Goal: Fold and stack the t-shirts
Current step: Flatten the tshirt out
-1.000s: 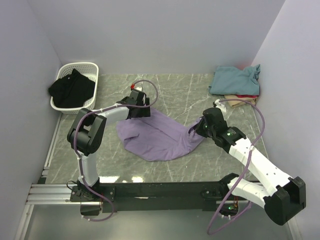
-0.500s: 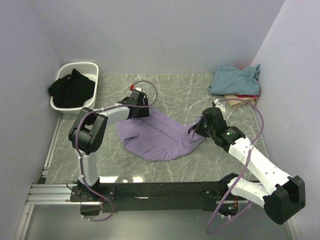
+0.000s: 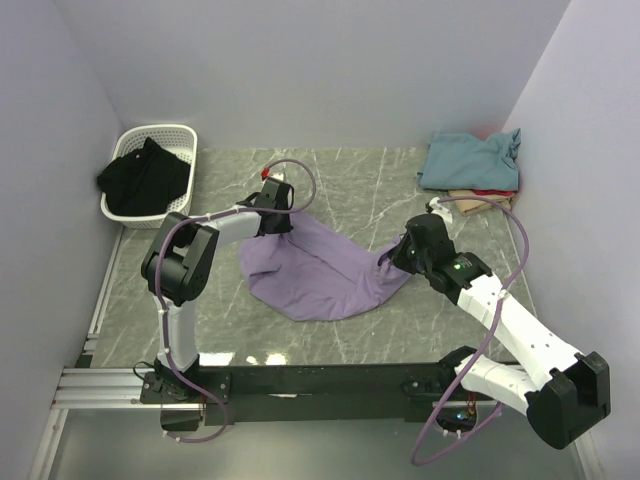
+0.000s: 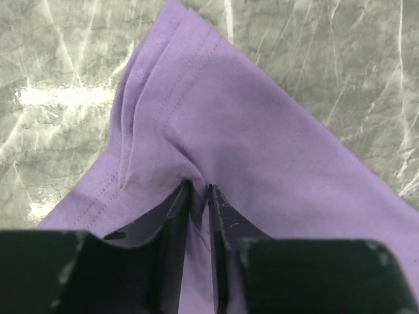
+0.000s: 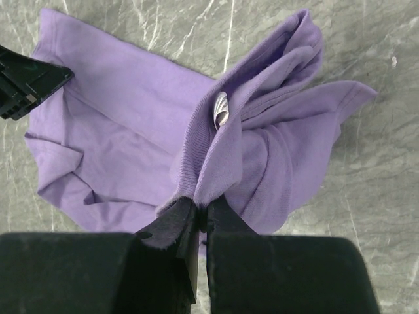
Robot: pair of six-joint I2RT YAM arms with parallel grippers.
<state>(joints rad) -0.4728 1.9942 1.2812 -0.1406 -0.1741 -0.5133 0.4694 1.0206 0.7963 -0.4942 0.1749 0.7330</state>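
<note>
Since the earlier frame, the jaws of the left gripper [image 4: 200, 190] have drawn in from a wide stance to a narrow gap. The near edge of the lavender t-shirt [image 3: 320, 275] beside that arm has shifted slightly inward. The right arm has barely moved.

Left wrist view: the jaws stand almost together, pinching a puckered fold of the lavender t-shirt. The fold lies just beside a double-stitched hem, and a corner of the cloth points away from the camera onto the grey marbled surface [image 4: 340, 59].

Right wrist view: the jaws of the right gripper [image 5: 201, 206] are closed tight on a ribbed band of the same shirt. The cloth rises in a bunched ridge toward the fingertips, and a small striped label [image 5: 220, 108] shows in the fold. The rest of the shirt spreads flat beyond, with the left gripper at its far edge.

Overhead view: the lavender t-shirt lies crumpled at the middle of the surface, between the two arms, and is held at both ends. The left gripper is at its far left edge and the right gripper at its right end.

At the far right corner sits a stack. The teal t-shirt [image 3: 468, 158] is on top, with edges of the red t-shirt [image 3: 497, 192] and the tan t-shirt [image 3: 472, 198] showing beneath it.

At the far left stands a white basket [image 3: 190, 140] holding a black garment [image 3: 145, 175], well apart from the arms' work.
</note>
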